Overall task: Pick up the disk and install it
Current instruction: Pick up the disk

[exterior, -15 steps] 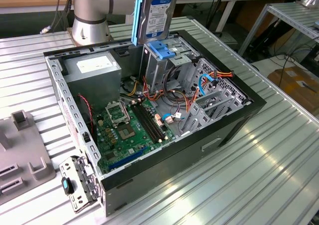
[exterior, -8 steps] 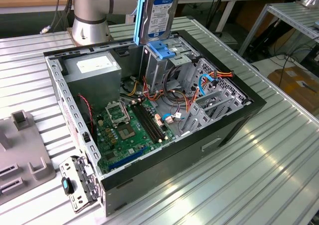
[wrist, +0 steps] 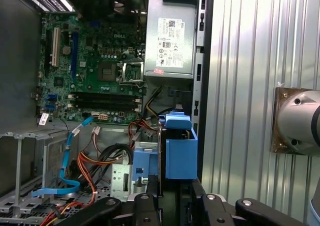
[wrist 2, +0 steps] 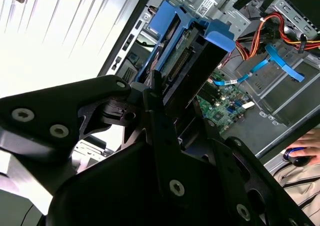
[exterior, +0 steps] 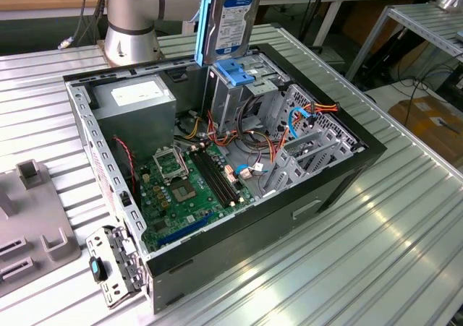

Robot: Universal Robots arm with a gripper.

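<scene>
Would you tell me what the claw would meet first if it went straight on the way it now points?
Probably the metal drive cage with its blue plastic latch: the claw, shut on the grey metal disk in its light-blue carrier, points down at it, though depth is unclear.

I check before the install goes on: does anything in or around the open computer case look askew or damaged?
Nothing looks damaged or spilled. The disk, clamped in the end effector, stands on edge above the drive cage, not yet seated. One metal bracket leans outward at a corner of the case.
</scene>
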